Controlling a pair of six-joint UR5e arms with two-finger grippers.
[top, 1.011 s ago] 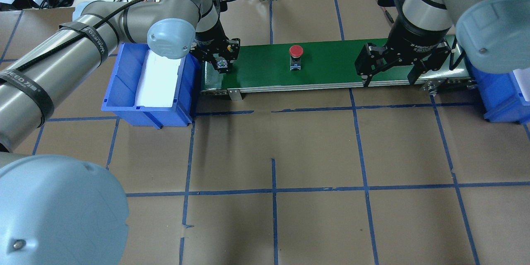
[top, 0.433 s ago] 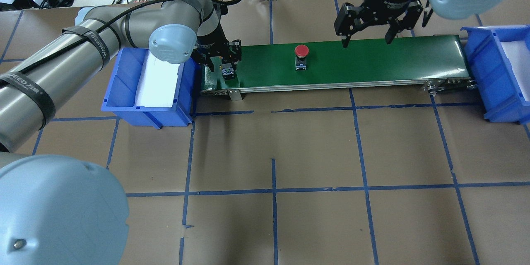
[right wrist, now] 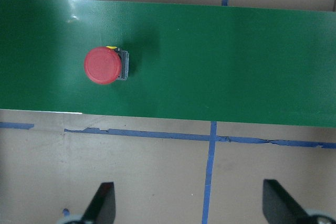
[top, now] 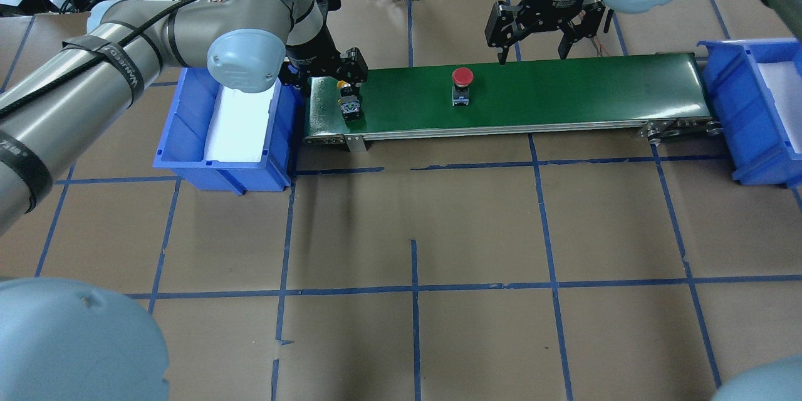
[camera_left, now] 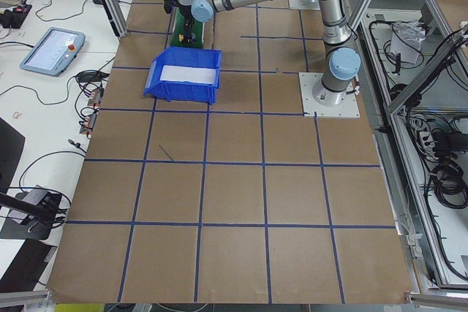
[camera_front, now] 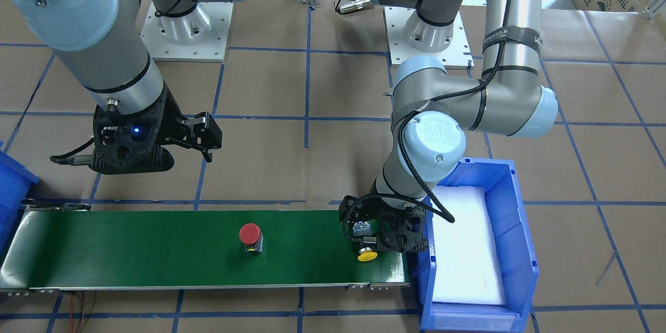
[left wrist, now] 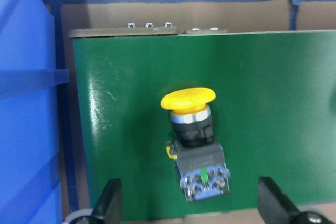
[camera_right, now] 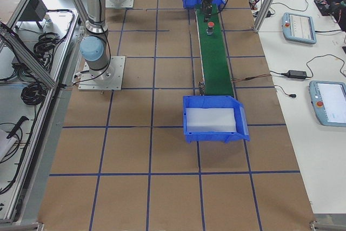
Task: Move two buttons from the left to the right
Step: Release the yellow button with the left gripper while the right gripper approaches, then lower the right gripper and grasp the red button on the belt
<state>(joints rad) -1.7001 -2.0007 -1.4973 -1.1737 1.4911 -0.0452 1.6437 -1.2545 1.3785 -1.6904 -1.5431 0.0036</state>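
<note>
The yellow button (top: 348, 104) lies on its side at the left end of the green belt (top: 564, 91), also in the left wrist view (left wrist: 195, 145) and the front view (camera_front: 367, 251). My left gripper (top: 326, 77) is open and empty just above and behind it, its fingertips (left wrist: 110, 205) wide on either side. The red button (top: 462, 84) stands upright near the belt's middle, also in the right wrist view (right wrist: 105, 65) and the front view (camera_front: 250, 237). My right gripper (top: 531, 53) is open and empty, high behind the belt, to the right of the red button.
A blue bin (top: 188, 138) with a white foam lining stands at the belt's left end. A second blue bin (top: 730, 94) stands at the right end. The table (top: 413, 232) is brown paper with blue tape lines. The arm bases (camera_front: 184, 31) are bolted opposite.
My left gripper has let go of the yellow button onto the belt and drawn back. My right gripper has swung from the belt's right end to behind it. The red button has moved slightly right.
</note>
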